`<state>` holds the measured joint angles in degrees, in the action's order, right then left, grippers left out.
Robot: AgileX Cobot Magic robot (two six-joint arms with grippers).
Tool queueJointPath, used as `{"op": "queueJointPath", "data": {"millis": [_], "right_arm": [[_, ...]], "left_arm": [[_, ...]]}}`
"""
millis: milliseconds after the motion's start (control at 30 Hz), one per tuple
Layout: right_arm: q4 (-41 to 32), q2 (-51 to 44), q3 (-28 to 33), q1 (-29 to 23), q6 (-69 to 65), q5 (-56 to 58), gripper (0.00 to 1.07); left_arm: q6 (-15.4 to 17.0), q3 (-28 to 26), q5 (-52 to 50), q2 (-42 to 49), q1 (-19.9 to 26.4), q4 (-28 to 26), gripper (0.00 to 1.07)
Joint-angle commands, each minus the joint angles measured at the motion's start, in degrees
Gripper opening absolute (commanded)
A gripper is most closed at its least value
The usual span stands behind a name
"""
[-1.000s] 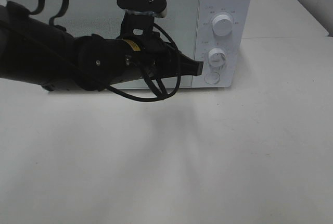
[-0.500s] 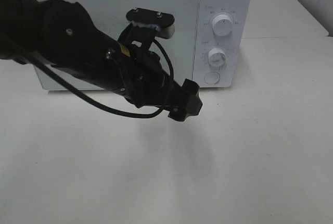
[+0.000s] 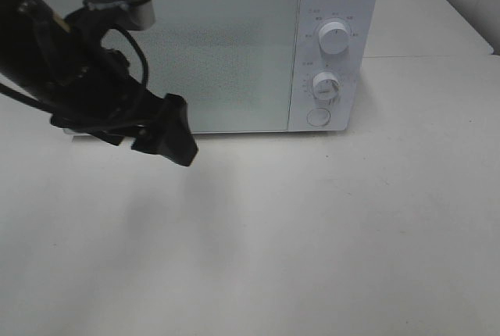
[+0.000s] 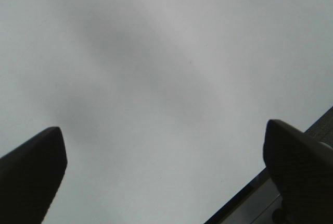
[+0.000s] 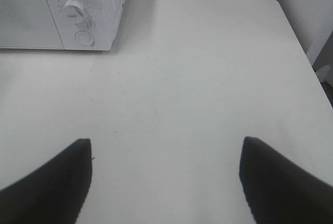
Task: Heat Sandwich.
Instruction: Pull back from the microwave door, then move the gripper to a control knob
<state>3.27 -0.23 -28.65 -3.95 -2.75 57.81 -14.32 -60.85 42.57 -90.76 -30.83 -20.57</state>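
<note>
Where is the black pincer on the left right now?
In the high view the left pincer hangs at the left, open and empty, over the white table, just in front of the closed door of the microwave.

Exterior high view: bright, even overhead light. White bench (image 3: 351, 234) nearly washed out, little texture kept. Soft, wide shadow cast on bench below left gripper (image 3: 166, 133). Arm rendered near-black, detail lost. Microwave (image 3: 234, 39) door seen grainy, no hard glare.
Left wrist view: greyer, dimmer. Diffuse shadow band across bench. Fingertips (image 4: 31, 169) dark, blurred.
Right wrist view: brightly lit. Right gripper (image 5: 165, 146) silhouetted, out of focus.
</note>
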Motion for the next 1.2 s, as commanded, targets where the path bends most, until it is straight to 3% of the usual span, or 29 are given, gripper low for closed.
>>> {"op": "queueJointPath", "data": {"millis": [33, 367, 600, 900, 967, 1200], "right_arm": [[-0.1, -1.5, 0.1, 0.5, 0.5, -0.6, 0.75], [-0.1, -1.5, 0.1, 0.5, 0.5, -0.6, 0.75], [-0.1, -1.5, 0.1, 0.5, 0.5, -0.6, 0.75], [-0.1, -1.5, 0.1, 0.5, 0.5, -0.6, 0.75], [-0.1, -1.5, 0.1, 0.5, 0.5, -0.6, 0.75], [-0.1, -1.5, 0.1, 0.5, 0.5, -0.6, 0.75]], "left_arm": [[0.3, 0.1, 4.0, 2.1, 2.5, 1.0, 0.98], [0.3, 0.1, 12.3, 9.2, 14.2, 4.1, 0.98], [1.7, 0.1, 19.3, 13.2, 23.9, 6.8, 0.98], [4.1, 0.2, 23.8, 17.1, 32.4, 10.9, 0.98], [4.1, 2.2, 23.7, 19.8, 35.4, 12.4, 0.98], [5.7, 9.6, 21.9, 26.9, 37.6, 13.4, 0.98]]}}
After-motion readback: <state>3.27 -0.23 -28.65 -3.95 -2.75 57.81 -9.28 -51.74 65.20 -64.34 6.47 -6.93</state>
